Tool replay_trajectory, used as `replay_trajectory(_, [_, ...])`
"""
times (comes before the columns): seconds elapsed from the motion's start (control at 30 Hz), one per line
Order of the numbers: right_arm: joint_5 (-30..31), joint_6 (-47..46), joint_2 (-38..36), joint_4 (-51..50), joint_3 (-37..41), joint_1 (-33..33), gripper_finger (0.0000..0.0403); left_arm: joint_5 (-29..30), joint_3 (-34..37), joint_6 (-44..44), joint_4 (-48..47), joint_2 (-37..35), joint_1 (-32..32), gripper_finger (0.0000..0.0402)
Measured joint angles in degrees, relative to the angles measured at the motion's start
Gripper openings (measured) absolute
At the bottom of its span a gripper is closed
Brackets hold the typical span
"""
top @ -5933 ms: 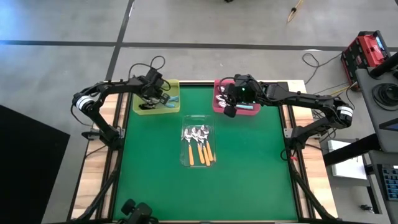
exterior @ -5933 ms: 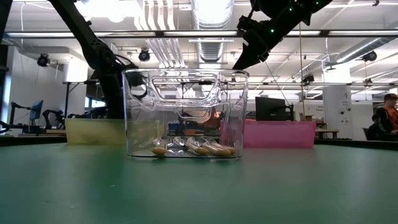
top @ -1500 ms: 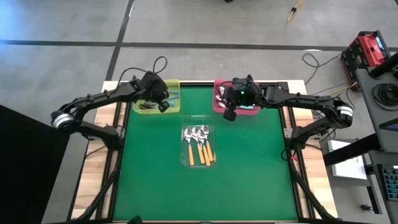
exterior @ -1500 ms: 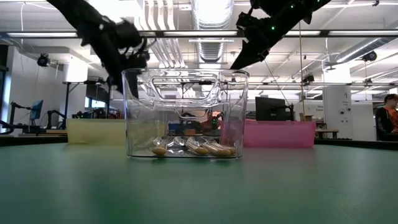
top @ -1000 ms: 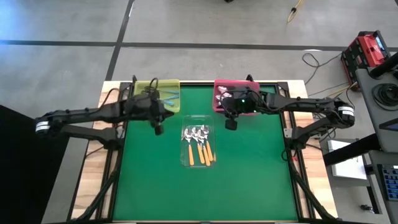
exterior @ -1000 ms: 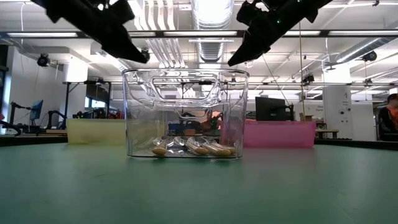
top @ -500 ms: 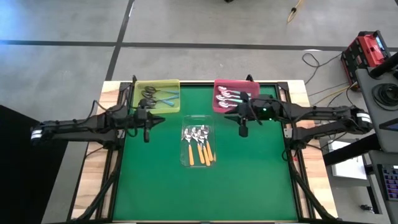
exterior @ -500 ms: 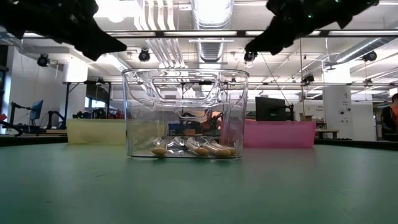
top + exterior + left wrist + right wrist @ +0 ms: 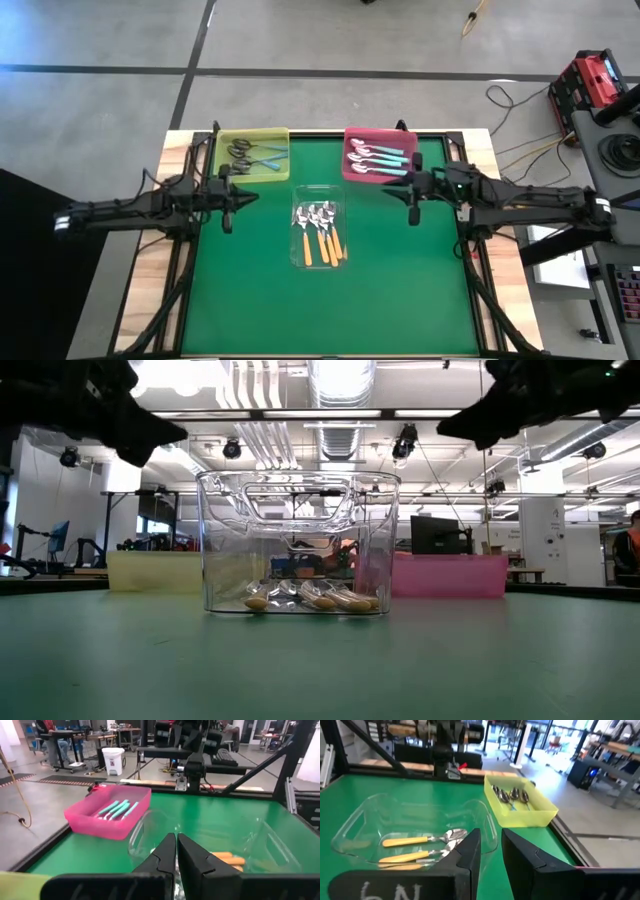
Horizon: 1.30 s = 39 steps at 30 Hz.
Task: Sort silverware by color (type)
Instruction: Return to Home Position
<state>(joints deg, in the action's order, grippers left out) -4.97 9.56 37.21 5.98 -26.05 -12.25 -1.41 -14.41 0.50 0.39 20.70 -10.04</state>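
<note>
Fingers [image 9: 165, 851] of left gripper [image 9: 228, 222] clenched, empty; right gripper [image 9: 412, 215] slightly parted, empty; both near tabletop side edges. Spoons [image 9: 320, 232] in mid-tabletop clear tray [image 9: 318, 192]. Likely light, stiff, slick; grip plastic handle.

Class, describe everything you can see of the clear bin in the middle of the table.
The clear bin is see-through plastic, rectangular with rounded corners and handle cutouts in its end walls. It stands upright at the centre of the green table, apart from the yellow bin and pink bin. Several orange-handled spoons lie inside on its floor, silver bowls toward those bins. Nothing else touches it.
</note>
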Motion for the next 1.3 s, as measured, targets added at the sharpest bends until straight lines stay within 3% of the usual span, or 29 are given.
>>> replay_trajectory(0.4, [0.0, -3.3, -14.6, -0.1, 9.2, 0.0, 0.0068, -2.7, 8.7, 4.8, 4.4, -7.2, 0.0, 0.0000])
replay_trajectory(0.6, [0.0, -5.9, -22.4, -0.1, 14.0, 0.0, 0.0068, -10.5, 8.7, 3.4, -3.9, -13.8, 0.0, 0.0000])
replay_trajectory(0.73, [0.0, -6.1, -27.6, -2.3, 15.6, 0.0, 0.0068, -11.7, 8.6, 1.9, -9.8, -20.4, 0.0, 0.0000])
replay_trajectory(1.0, [-1.6, -7.5, -36.8, -9.2, 17.5, 0.0, 0.0068, -16.6, 10.3, 1.2, -7.8, -20.7, 0.0, 0.0000])
replay_trajectory(1.3, [-3.2, -8.7, -36.6, -4.9, 23.9, 0.0, 0.0068, -19.3, 13.9, 1.5, 3.6, -18.8, -0.1, 0.0000])
